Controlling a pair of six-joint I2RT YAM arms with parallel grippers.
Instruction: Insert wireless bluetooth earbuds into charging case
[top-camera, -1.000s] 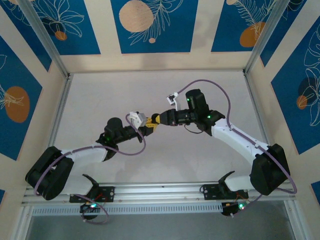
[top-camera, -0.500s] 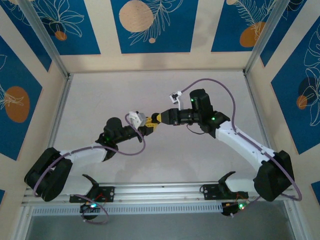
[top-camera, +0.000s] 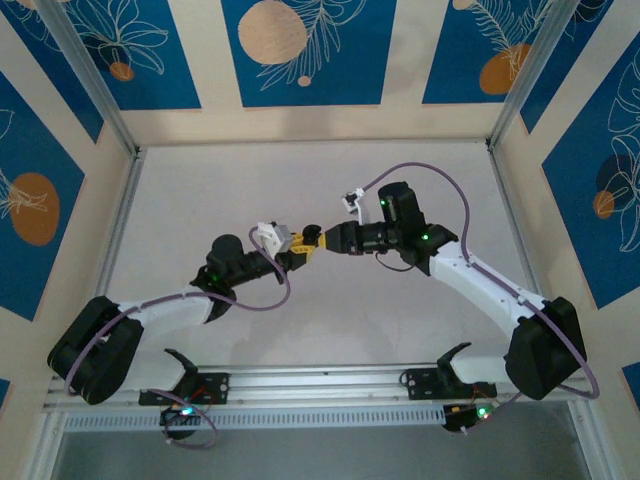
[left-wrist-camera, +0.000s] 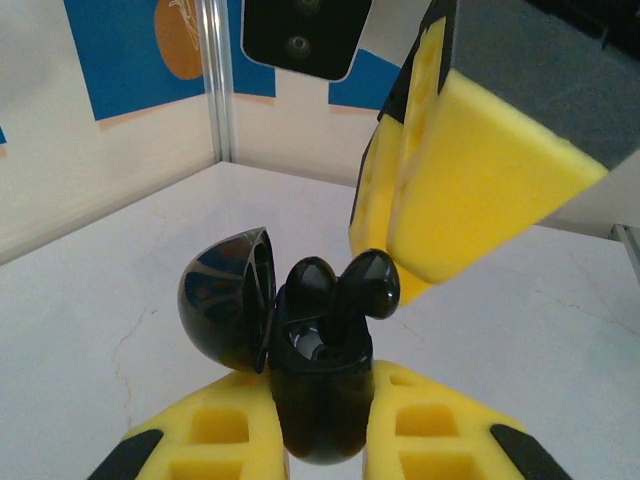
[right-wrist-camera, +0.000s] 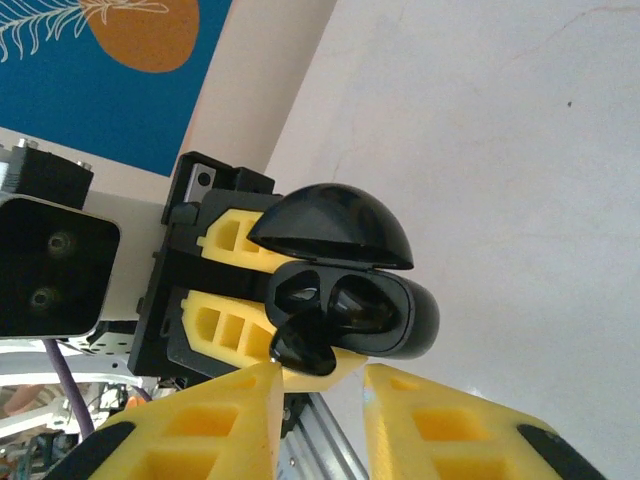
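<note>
My left gripper (left-wrist-camera: 320, 388) is shut on the black charging case (left-wrist-camera: 318, 420), held upright with its lid (left-wrist-camera: 222, 300) swung open to the left. One earbud (left-wrist-camera: 308, 283) sits in its pocket. The other earbud (left-wrist-camera: 370, 285) stands partly out of the case, leaning right. My right gripper (right-wrist-camera: 320, 390) is open just in front of the case (right-wrist-camera: 400, 315), with nothing between its yellow fingers (right-wrist-camera: 215, 425). The protruding earbud (right-wrist-camera: 300, 345) lies just beyond its left fingertip. In the top view the two grippers (top-camera: 294, 257) (top-camera: 318, 240) meet at mid-table.
The pale table (top-camera: 200, 200) lies around the arms, with metal frame posts (top-camera: 120, 210) at its sides and blue patterned walls (top-camera: 300, 50) behind. The right wrist's camera block (left-wrist-camera: 305, 35) hangs above the case.
The right gripper's jaws have parted from shut, letting go of the earbud now standing in the case. Its wrist shifted slightly. The left gripper held still.
</note>
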